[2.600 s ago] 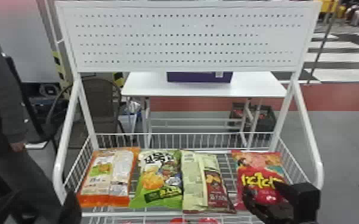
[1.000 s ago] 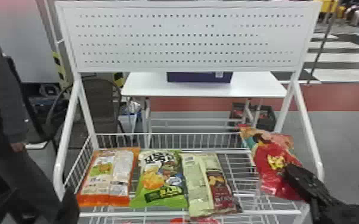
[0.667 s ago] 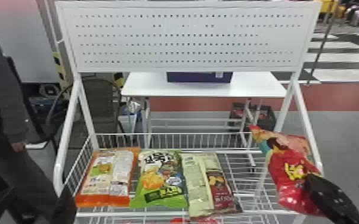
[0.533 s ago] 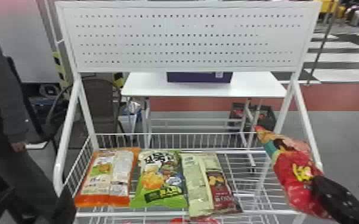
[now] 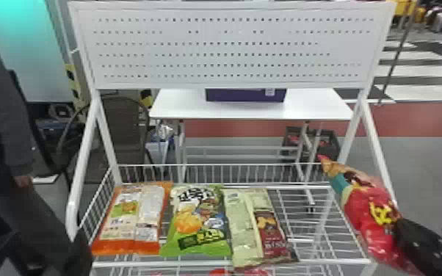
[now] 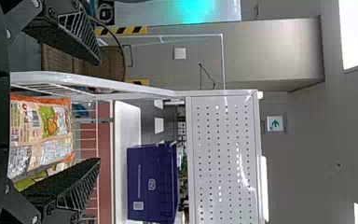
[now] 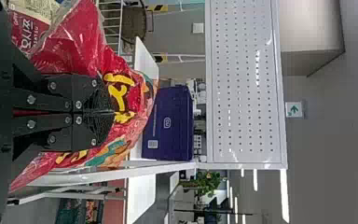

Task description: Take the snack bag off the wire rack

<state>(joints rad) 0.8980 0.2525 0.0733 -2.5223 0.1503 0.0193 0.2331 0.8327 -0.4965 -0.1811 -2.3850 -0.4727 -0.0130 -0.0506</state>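
At the right side of the head view my right gripper (image 5: pixel 400 224) is shut on the red snack bag (image 5: pixel 363 205), which hangs tilted over the right edge of the wire rack (image 5: pixel 231 262). In the right wrist view the fingers of the right gripper (image 7: pixel 114 112) are pressed together on the crinkled red bag (image 7: pixel 86 51). The left gripper's dark shape (image 5: pixel 79 253) is at the lower left of the head view. Its two fingers stand wide apart in the left wrist view, where the left gripper (image 6: pixel 100 112) has nothing between its fingertips.
On the rack lie an orange bag (image 5: pixel 130 220), a green bag (image 5: pixel 198 224) and a cream-and-maroon pair (image 5: pixel 247 227). A white perforated panel (image 5: pixel 227 47) rises behind them on slanted posts. Farther back stands a white table (image 5: pixel 180 106) with a purple box (image 5: pixel 246 95).
The red bag has come up off the rack's right part and swung out to the right with my right gripper, tilting more. The cream-and-maroon bags have shifted slightly. The left arm has hardly moved.
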